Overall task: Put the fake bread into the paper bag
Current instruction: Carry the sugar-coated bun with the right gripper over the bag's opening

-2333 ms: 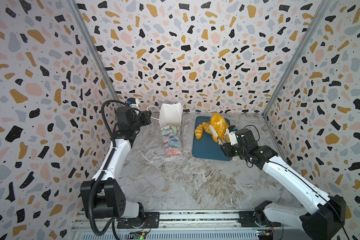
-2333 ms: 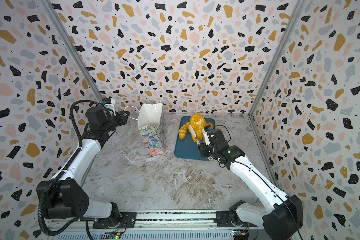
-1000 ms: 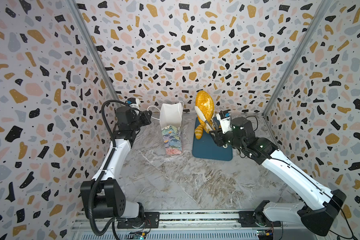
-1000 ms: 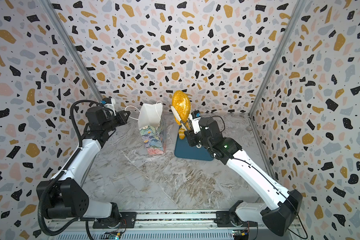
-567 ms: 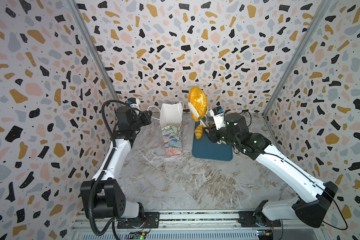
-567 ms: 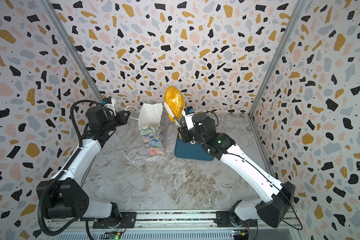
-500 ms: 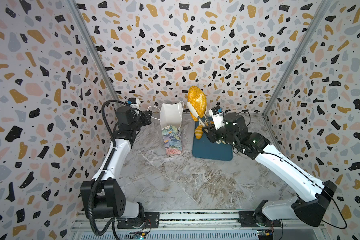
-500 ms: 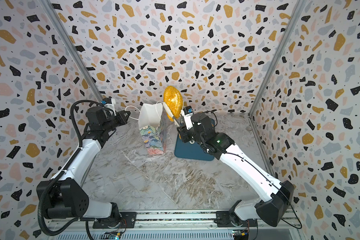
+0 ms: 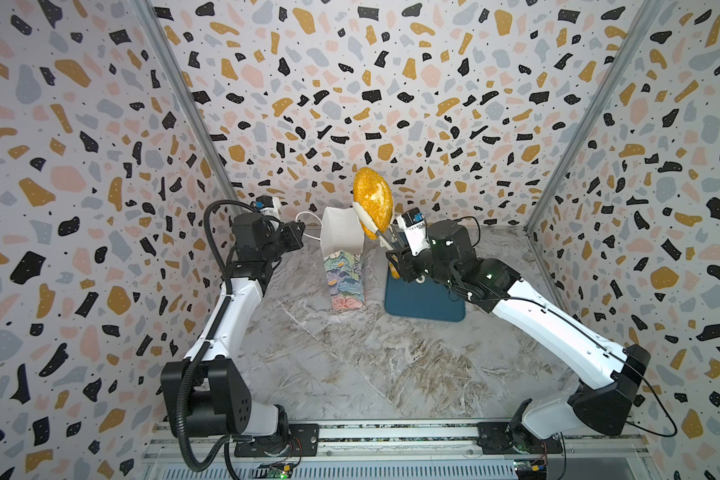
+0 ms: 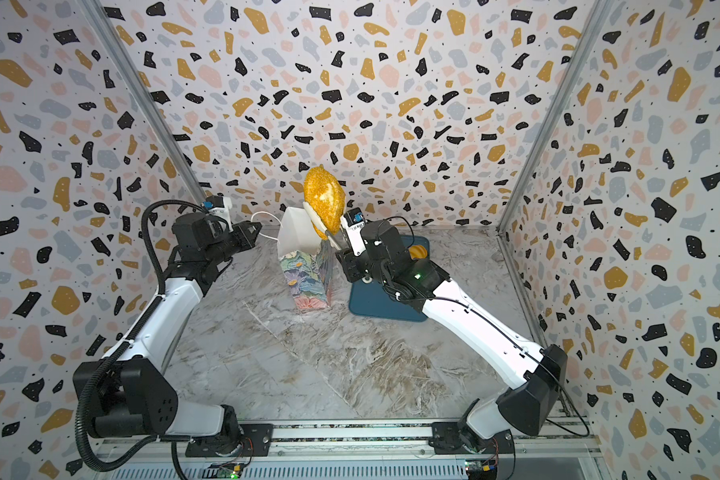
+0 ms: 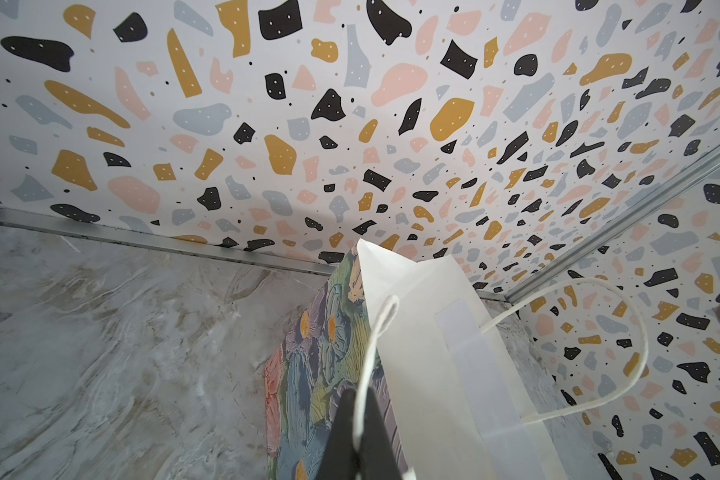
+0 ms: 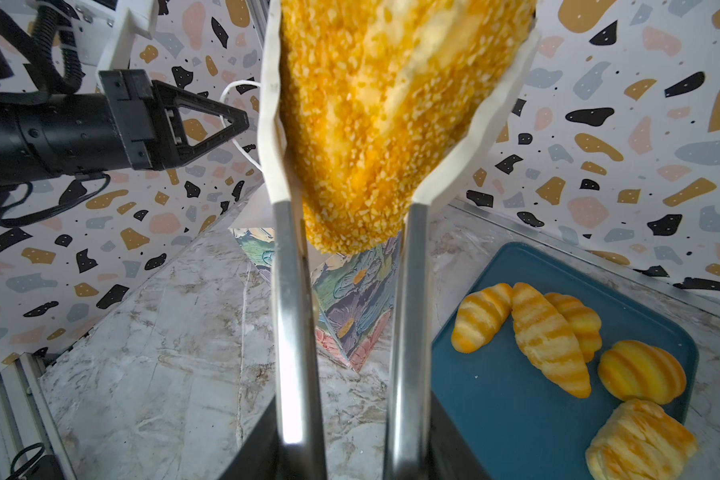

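The paper bag [image 9: 344, 274] [image 10: 306, 274] stands upright on the marble floor, its white mouth open. My left gripper [image 9: 302, 227] [image 11: 356, 415] is shut on one white cord handle [image 11: 375, 340] and holds it out to the left. My right gripper [image 9: 395, 255] [image 12: 350, 436] is shut on metal tongs [image 12: 292, 291]. Their white tips clamp a speckled oval loaf [image 9: 373, 201] [image 12: 375, 104] of fake bread, on end just above the bag's right rim. More fake bread lies on the tray: striped croissants [image 12: 545, 336] and a ridged roll [image 12: 641, 372].
A flat dark-blue tray [image 9: 425, 303] [image 12: 516, 415] lies right of the bag, under my right wrist. Terrazzo-patterned walls close in at the back and both sides. The bag's other handle loop [image 11: 624, 340] hangs free over its mouth.
My right arm has carried the loaf in the tongs up from the tray and leftward, to the bag's mouth. The left gripper has stayed on the handle.
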You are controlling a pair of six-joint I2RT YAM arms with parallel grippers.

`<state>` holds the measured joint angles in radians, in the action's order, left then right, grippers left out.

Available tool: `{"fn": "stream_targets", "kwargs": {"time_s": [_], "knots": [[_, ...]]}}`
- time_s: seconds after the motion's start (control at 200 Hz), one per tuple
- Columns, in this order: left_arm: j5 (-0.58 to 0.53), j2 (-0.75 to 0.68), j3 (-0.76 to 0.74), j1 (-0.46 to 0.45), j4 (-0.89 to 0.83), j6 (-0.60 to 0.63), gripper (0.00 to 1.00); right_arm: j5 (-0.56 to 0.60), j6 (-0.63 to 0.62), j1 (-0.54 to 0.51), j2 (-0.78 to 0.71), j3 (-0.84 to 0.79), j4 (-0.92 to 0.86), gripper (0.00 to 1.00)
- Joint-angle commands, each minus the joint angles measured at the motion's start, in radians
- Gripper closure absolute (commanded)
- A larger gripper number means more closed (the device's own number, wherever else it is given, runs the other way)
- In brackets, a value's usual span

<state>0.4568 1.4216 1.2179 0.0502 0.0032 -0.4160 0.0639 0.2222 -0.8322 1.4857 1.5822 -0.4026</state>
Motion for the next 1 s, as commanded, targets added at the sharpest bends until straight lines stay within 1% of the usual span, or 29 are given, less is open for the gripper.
{"fn": "stream_targets", "kwargs": {"time_s": [0.0,0.22,0.516,0.666,0.996], "knots": [[0.016,-0.004,-0.012,-0.003,0.053,-0.011,1.00,0.021,-0.021,-0.023,-0.002,0.083,0.076,0.67],[0.008,-0.010,-0.014,-0.003,0.055,-0.007,1.00,0.016,-0.047,-0.059,0.096,0.204,0.066,0.67],[0.008,-0.011,-0.013,-0.003,0.057,-0.006,1.00,0.012,-0.065,-0.089,0.186,0.300,0.047,0.67],[0.013,-0.011,-0.012,-0.003,0.057,-0.007,1.00,0.008,-0.066,-0.093,0.219,0.330,0.032,0.66],[0.010,-0.016,-0.013,-0.003,0.052,-0.004,1.00,0.001,-0.075,-0.092,0.335,0.476,-0.037,0.66]]}}
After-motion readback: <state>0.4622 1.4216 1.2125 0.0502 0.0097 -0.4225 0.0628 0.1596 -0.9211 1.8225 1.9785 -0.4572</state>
